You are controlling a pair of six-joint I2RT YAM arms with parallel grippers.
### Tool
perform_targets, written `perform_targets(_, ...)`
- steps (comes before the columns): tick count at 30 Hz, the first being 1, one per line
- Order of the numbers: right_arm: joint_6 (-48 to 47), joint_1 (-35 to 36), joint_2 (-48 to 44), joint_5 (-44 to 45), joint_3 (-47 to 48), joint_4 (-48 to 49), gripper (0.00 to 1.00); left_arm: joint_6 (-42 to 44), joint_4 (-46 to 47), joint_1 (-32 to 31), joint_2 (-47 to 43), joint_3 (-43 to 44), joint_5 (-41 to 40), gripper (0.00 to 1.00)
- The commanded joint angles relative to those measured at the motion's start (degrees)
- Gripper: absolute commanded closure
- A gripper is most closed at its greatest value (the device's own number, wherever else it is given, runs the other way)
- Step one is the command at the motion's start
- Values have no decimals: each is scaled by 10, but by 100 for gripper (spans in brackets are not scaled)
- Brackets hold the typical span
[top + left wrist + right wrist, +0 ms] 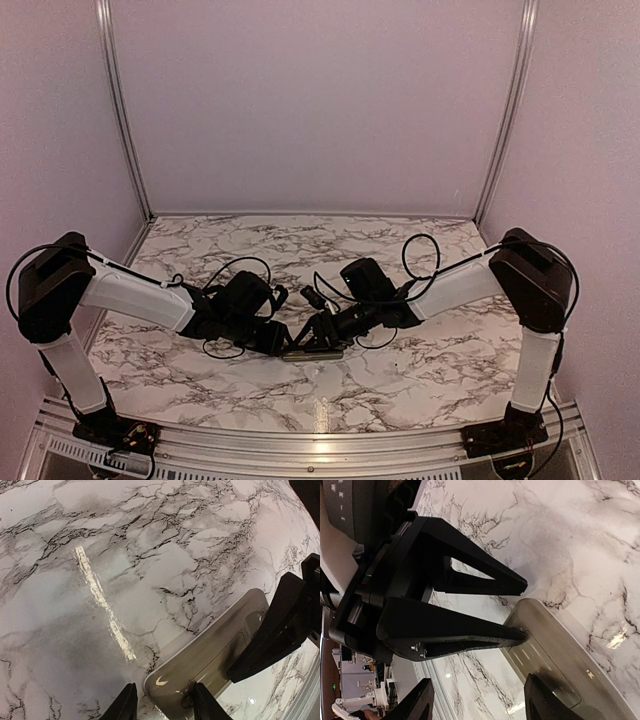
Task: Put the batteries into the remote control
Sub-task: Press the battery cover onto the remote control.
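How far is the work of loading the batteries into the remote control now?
Done: nothing shows as finished; none of the batteries appears in any view. In hand: the flat grey-beige remote control lies back up on the white marble table, and the open left gripper and open right gripper meet over it. Left: fetching the batteries and seating them; whether the cover is off I cannot tell.
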Motion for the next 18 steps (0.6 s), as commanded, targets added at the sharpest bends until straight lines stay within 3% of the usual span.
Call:
perform_targets(1,2,-8,24,31,-13,-19,40,10,-37,-1,9,5,-12,62)
perform_targets(18,0,-15,24,31,-21,-15,40,8,-65,-1,5,-6,-23,74)
